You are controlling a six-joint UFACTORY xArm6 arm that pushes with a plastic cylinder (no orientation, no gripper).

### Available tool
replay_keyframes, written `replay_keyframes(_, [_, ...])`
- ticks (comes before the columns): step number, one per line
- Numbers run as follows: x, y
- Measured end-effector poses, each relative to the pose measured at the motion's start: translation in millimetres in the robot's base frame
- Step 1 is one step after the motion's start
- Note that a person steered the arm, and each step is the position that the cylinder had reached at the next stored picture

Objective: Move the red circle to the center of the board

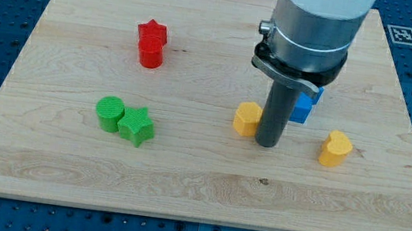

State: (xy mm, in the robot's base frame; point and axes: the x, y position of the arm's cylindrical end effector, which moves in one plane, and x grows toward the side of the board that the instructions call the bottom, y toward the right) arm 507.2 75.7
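The red circle (150, 54) sits in the upper left part of the wooden board (63, 168), touching a red star (153, 32) just above it. My tip (267, 143) rests on the board right of centre, far to the right of the red circle. It stands right beside a yellow block (247, 118) on its left. A blue block (304, 106) shows partly behind the rod on its right.
A green circle (110, 112) and a green star (136, 125) touch each other at the lower left. A yellow heart-shaped block (335, 148) lies at the right. The arm's grey body (313, 26) hangs over the upper right of the board.
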Motion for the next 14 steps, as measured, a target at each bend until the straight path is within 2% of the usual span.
replay_keyframes(3, [-37.7,-86.9])
replay_keyframes(5, [-23.8,-32.3])
replay_keyframes(6, [-55.3,-32.7])
replay_keyframes(8, [-66.5,-37.1])
replay_keyframes(12, [-61.4,-132.3])
replay_keyframes(14, [-62.0,-161.4])
